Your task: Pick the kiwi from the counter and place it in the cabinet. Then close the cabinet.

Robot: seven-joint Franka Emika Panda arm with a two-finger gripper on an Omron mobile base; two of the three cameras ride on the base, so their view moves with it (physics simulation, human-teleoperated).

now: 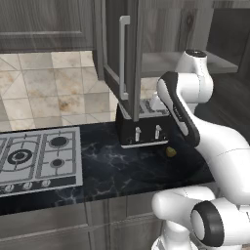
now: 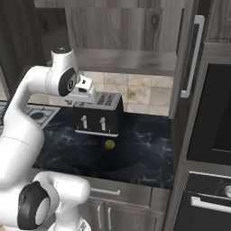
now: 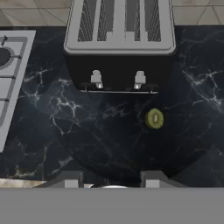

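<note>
The kiwi (image 3: 155,118) lies on the black veined counter (image 3: 109,144), just in front of the toaster's right corner. It also shows as a small greenish fruit, the kiwi (image 1: 171,152) (image 2: 109,145). My gripper (image 3: 113,179) hangs high above the counter and points down, open, with nothing between its fingertips (image 3: 153,178). The kiwi is ahead of it and a little to the right. My hand (image 2: 85,88) hovers in front of the toaster. The cabinet (image 1: 166,63) (image 2: 126,61) stands open above, its grey shelf bare, its doors (image 1: 124,58) (image 2: 191,58) swung out.
A black toaster (image 1: 144,128) (image 2: 99,115) (image 3: 119,48) stands at the back of the counter under the cabinet. The silver gas hob (image 1: 36,156) (image 3: 8,74) is to the left. A tall oven unit (image 2: 212,113) closes off the right side.
</note>
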